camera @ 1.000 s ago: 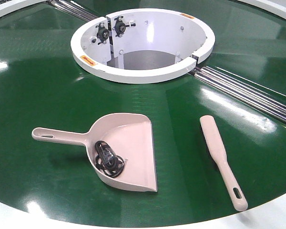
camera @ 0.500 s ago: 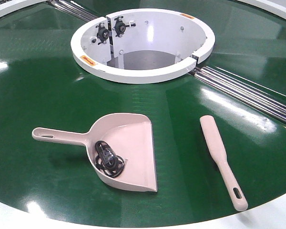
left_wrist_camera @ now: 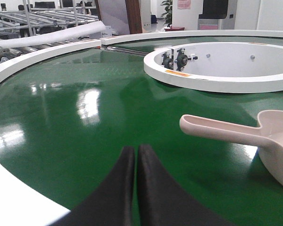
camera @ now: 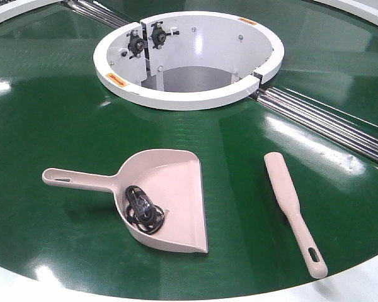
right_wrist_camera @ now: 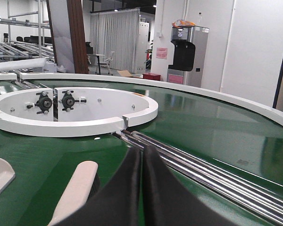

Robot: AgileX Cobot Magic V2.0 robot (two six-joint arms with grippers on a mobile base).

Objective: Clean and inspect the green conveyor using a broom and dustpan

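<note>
Lying on the green conveyor near its front edge, the dustpan, holding a black tangled cord, sits left of the broom, while the left gripper and right gripper hover clenched, grasping nothing.

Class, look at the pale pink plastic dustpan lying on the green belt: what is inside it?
Inside the pale pink plastic dustpan lies a tangled black cord-like bundle near its back wall. Whatever sits beneath that tangle is covered.

A white central ring housing occupies the upper centre of the frame. Two black bearing fittings sit on its inner wall, upper left.
</note>
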